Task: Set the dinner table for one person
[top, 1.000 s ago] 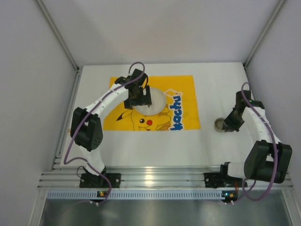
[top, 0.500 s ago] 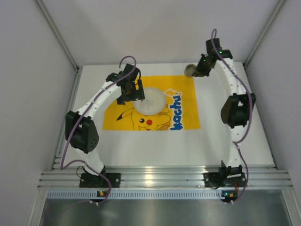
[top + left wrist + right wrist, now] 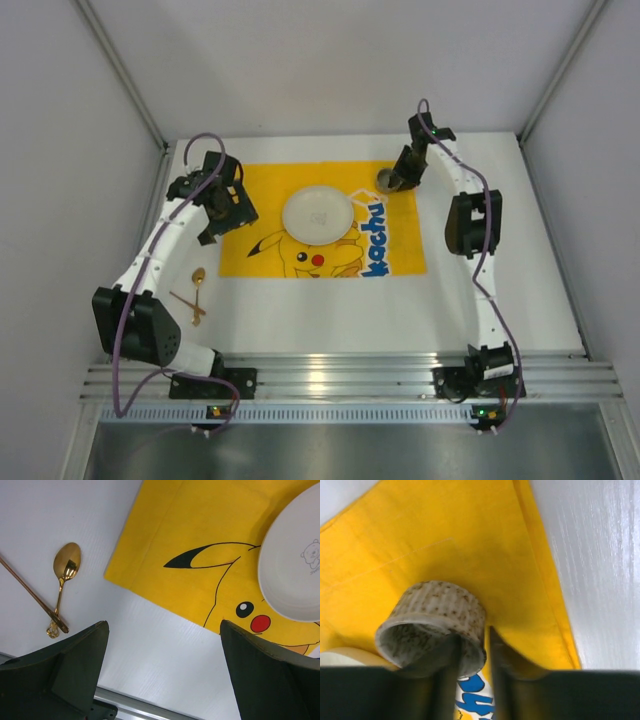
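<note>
Nearest, a gold spoon (image 3: 66, 566) lies on the white dinner table (image 3: 300, 305) left of the Pikachu mat (image 3: 405, 200); left gripper (image 3: 163, 630) gapes empty over its left edge, right gripper (image 3: 472, 647) releases a speckled cup (image 3: 440, 605) at its far-right corner.

One overhead, two close-ups
Top view looks down on the whole table (image 3: 470, 290); both wrist views show part of its yellow mat (image 3: 405, 215).

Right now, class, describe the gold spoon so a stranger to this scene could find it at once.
Start at the yellow Pikachu mat on the white table; look just off its near left corner. The gold spoon lies on bare tabletop, crossing a thin copper rod; only the spoon has an oval bowl.
</note>
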Robot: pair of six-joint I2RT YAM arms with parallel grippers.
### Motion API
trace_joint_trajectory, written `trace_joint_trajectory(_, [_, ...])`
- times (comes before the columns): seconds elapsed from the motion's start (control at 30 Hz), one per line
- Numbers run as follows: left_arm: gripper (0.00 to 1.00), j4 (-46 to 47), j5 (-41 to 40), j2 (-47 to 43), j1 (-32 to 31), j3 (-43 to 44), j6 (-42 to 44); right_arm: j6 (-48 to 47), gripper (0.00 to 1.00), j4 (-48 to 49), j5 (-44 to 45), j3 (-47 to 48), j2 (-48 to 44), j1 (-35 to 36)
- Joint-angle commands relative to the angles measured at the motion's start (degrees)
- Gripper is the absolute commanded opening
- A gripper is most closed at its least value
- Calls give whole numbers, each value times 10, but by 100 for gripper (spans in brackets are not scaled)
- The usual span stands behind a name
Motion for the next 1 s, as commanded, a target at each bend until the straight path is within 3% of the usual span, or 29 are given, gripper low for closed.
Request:
trace_joint_trajectory(0.0, [98, -20, -11, -19, 11, -4, -13, -4, 39, 12, 23, 26, -19, 3])
trace_joint_trajectory(0.03, [98, -29, -11, -23, 15, -3, -15, -9, 56, 13, 20, 25, -23, 4])
trace_joint_trajectory(0.07, [98, -32, -11, -25, 18, -4, -21, -11, 99, 15, 18, 25, -26, 4])
trace_joint_trajectory(0.23, [98, -40, 5, -28, 49, -27, -33, -29, 100, 42, -14, -3, -97, 4])
trace_joint_trajectory(0.43, [98, -54, -1, -2, 91, -62, -56, -37, 100, 159, -107, -244, -299, 7])
trace_joint_trajectory(0.53, [98, -65, 10, -2, 161, -110, -83, -44, 100, 200, -115, -376, -393, 5])
trace_joint_trajectory(0.77, [98, 10, 26, -55, 266, -205, -83, -53, 100, 217, -158, -556, -484, 10])
trace_joint_trajectory(0.97, [96, 46, 38, -48, 364, -230, -58, -70, 100, 214, -168, -606, -529, 15])
